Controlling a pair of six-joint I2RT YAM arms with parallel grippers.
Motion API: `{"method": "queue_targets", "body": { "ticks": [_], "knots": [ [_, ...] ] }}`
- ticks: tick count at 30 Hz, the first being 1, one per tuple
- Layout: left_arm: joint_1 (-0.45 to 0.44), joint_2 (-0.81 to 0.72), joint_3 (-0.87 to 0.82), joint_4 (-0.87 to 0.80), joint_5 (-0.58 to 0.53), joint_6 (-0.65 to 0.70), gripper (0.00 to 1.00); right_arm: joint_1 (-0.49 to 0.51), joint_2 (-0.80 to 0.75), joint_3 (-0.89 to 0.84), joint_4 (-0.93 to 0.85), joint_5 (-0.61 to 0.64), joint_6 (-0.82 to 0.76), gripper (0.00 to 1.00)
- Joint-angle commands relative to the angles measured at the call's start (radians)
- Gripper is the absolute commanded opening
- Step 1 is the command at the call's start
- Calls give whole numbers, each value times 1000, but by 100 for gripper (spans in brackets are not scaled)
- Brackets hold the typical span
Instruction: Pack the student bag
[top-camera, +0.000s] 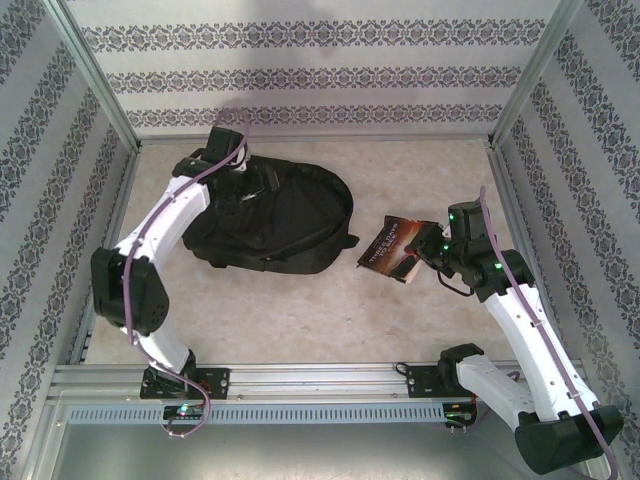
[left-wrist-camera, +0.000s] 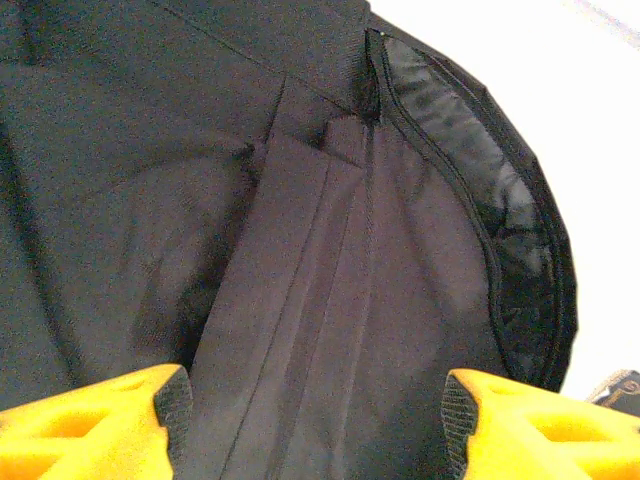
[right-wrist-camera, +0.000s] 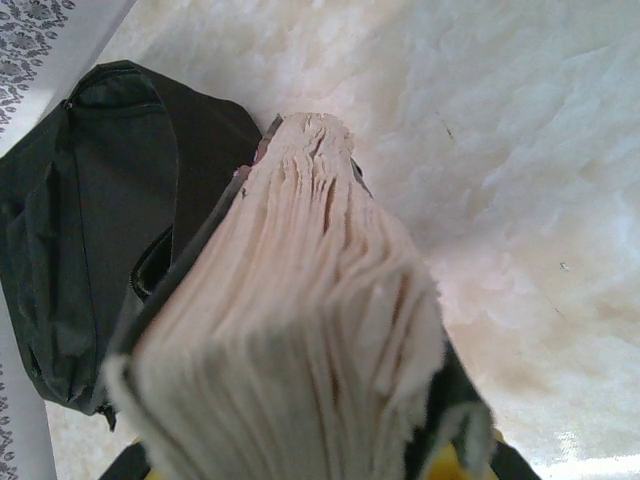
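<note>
Bag: Your black bag (top-camera: 290, 222) is lying flat on the table (top-camera: 330, 320), in the middle and a bit to the left.
Left pincer: Your left pincer (left-wrist-camera: 315, 410) is hanging just over the bag's far left part. Its yellow fingers (left-wrist-camera: 100, 420) are standing wide apart, with dark cloth under the gap. They are not pinching anything.
Right pincer: Your right pincer (top-camera: 428, 256) is squeezing a book (top-camera: 400, 248) and holding it well above the table.
Book: From the right wrist, its pale page edges (right-wrist-camera: 300, 320) are facing the camera, and the bag (right-wrist-camera: 100, 220) is showing past them on the left.
Which way: The bag is lying to the left of the book, near it, with a strip of bare table between them.
Long axis: The book's long side is pointing across toward the bag. The bag's zip edge (left-wrist-camera: 470, 220) is curving round on the side nearest the book.
Nearer arm: The left arm is right over the bag. The right arm is the one carrying the book.
Next move: I think you are getting ready to lift the bag's mouth with the left pincer, so that the right one can slide the book in leftward.
Watch out: The mouth is looking flat, so the book may bump the cloth.
</note>
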Motion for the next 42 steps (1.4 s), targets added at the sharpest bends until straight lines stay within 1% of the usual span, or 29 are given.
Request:
{"method": "queue_targets", "body": {
  "ticks": [1, 5, 8, 12, 15, 18, 22, 24, 25, 30, 31, 32, 33, 38, 42],
  "knots": [
    [-17, 91, 79, -103, -37, 76, 70, 2, -22, 1, 48, -13, 2, 0],
    [-84, 197, 234, -234, -193, 165, 72, 2, -34, -12, 40, -3, -5, 0],
    [-129, 262, 323, -317, -301, 202, 72, 0, -43, -22, 37, 3, -7, 0],
    [-168, 307, 362, -368, -427, 240, 69, 0, -49, -25, 37, 5, -4, 0],
    [-177, 325, 371, -385, -493, 250, 66, 2, -53, -30, 38, 3, -1, 0],
    [-177, 336, 372, -383, -528, 251, 63, 1, -60, -39, 42, 2, 2, 0],
    [-178, 355, 379, -380, -543, 258, 57, 5, -66, -53, 49, -1, 11, 0],
    [-178, 366, 378, -370, -533, 267, 54, 4, -68, -57, 50, -5, 12, 0],
    [-177, 371, 379, -368, -528, 271, 51, 5, -69, -57, 50, -5, 11, 0],
    [-178, 369, 417, -366, -514, 276, 10, 4, -72, -27, 41, 4, -14, 0],
    [-178, 365, 429, -369, -513, 277, 5, 5, -69, -17, 39, 6, -19, 0],
    [-178, 356, 440, -370, -508, 276, 2, 4, -67, -2, 38, 8, -28, 0],
    [-178, 344, 449, -371, -503, 273, 0, 5, -64, 15, 40, 8, -38, 0],
    [-164, 255, 452, -363, -446, 266, 0, 10, -34, 114, 52, -10, -74, 0],
    [-129, 180, 443, -335, -329, 261, 0, 14, -4, 176, 81, -45, -89, 0]
  ]
}}
